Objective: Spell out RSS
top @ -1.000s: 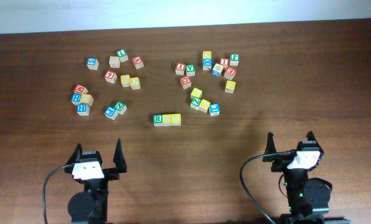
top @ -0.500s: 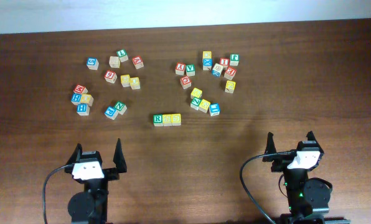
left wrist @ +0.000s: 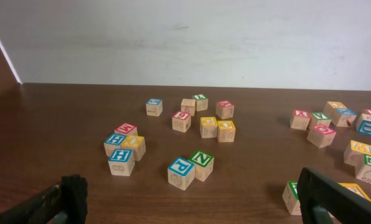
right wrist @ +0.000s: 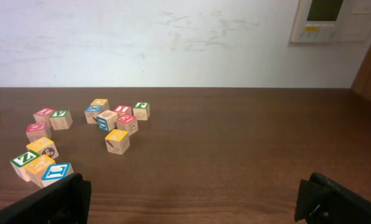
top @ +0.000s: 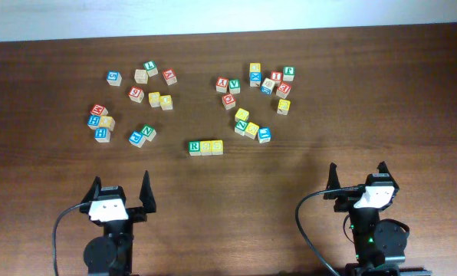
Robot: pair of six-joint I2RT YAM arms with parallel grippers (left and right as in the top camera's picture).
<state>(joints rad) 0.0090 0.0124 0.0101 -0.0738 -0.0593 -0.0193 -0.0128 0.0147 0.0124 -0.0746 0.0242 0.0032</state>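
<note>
My left gripper (top: 121,186) is parked well above the near table (top: 290,199) edge, jaws wide apart, holding nothing. RSS row (top: 205,146) sits ahead of it and off to its right, ahead-left of my right gripper (top: 357,170); cubes touching, R leftmost. Right gripper same pose, spread wide, empty. No change versus the earlier frames.

The table (top: 290,192) is dark brown wood, smooth, with fine grain and a low sheen. The RSS cubes (top: 205,147) are pale wood with smooth painted top faces, one white and green, two yellow. The other cubes (left wrist: 180,172) toward the table's far edge show raw-looking wood sides and painted faces. The left gripper (top: 121,182) and right gripper (top: 357,168) look like matt black plastic with white housings. The wall (left wrist: 204,37) is matt white and faintly scuffed.
</note>
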